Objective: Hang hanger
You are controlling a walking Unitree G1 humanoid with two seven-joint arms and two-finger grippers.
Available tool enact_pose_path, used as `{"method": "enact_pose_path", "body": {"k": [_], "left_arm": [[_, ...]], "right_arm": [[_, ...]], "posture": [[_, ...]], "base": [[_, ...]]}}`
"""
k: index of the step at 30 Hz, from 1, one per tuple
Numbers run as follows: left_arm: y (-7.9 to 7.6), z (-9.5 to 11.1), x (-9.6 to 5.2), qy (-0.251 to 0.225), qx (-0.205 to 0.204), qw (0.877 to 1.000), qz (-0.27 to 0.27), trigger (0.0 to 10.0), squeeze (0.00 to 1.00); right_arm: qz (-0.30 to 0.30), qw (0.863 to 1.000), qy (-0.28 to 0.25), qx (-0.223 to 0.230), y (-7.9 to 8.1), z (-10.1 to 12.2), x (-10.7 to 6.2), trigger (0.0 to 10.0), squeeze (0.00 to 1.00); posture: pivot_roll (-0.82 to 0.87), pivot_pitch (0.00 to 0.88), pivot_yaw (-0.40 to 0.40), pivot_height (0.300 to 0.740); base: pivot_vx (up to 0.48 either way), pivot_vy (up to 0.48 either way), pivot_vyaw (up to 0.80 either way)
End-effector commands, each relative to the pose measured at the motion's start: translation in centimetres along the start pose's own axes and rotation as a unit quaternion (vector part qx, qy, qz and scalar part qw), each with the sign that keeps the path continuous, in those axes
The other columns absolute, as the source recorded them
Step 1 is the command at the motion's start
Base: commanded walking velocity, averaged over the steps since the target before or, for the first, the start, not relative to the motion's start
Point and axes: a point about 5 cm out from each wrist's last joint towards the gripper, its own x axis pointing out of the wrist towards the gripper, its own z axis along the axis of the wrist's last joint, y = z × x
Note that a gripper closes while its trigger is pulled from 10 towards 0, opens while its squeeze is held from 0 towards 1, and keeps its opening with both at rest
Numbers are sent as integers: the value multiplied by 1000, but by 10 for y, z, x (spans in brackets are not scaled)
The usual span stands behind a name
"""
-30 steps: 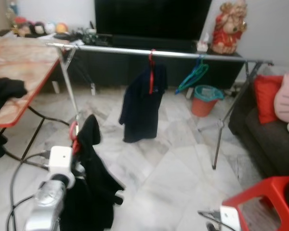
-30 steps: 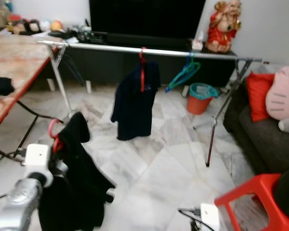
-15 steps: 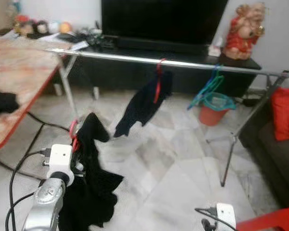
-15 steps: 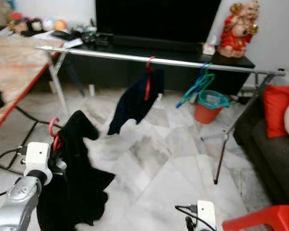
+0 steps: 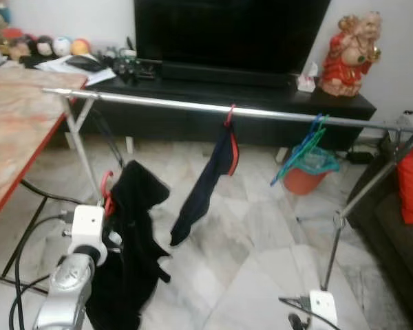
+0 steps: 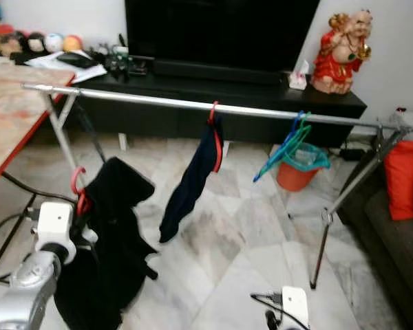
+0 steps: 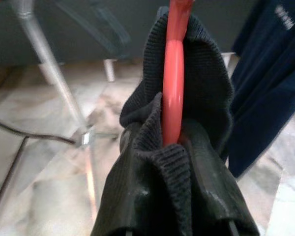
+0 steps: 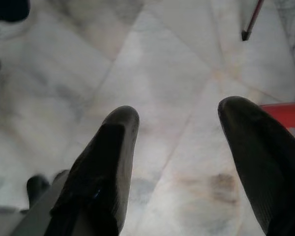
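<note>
Swinging edge-on since the earlier frame, the navy garment (image 5: 210,182) hangs from the rail (image 5: 158,103). Your left gripper (image 7: 174,162) seems clenched on the red hanger (image 7: 173,73) under its black garment (image 5: 127,247); right gripper (image 8: 179,152) hangs released. Raise the hook above the rail's bare stretch first.

Rail (image 5: 158,104) bare left of hung navy shirt (image 5: 208,182).

Left gripper (image 7: 174,216) fingers (under black garment (image 7: 187,162))
</note>
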Motion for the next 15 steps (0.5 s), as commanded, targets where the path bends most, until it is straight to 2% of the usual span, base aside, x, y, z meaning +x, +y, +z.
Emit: {"method": "enact_pose_path", "body": {"k": [1, 6, 8, 12, 15], "left_arm": [[-8, 11, 2, -21, 7, 1000, -17, 10000, 0], [-9, 10, 3, -17, 6, 999, -28, 10000, 0], [-9, 10, 3, -17, 7, 999, -26, 10000, 0], [-9, 11, 3, -17, 10, 999, -26, 10000, 0], [-13, 10, 3, -10, 9, 999, -42, 10000, 0]], "right_arm": [[-15, 1000, 0, 1, -8, 2, 0, 10000, 0], [-33, 999, 17, 9, -9, -1, 0, 10000, 0], [-30, 999, 15, 10, -9, -1, 0, 10000, 0], [-25, 1000, 10, 6, -8, 1, 0, 10000, 0], [-25, 1000, 12, 1, -8, 1, 0, 10000, 0]], "posture": [[72, 0, -118, 740], [74, 0, -119, 740], [73, 0, -118, 740], [74, 0, -118, 740], [76, 0, -117, 740]], "base": [[431, 0, 0], [439, 0, 0], [442, 0, -763], [442, 0, 0], [245, 0, 0]]}}
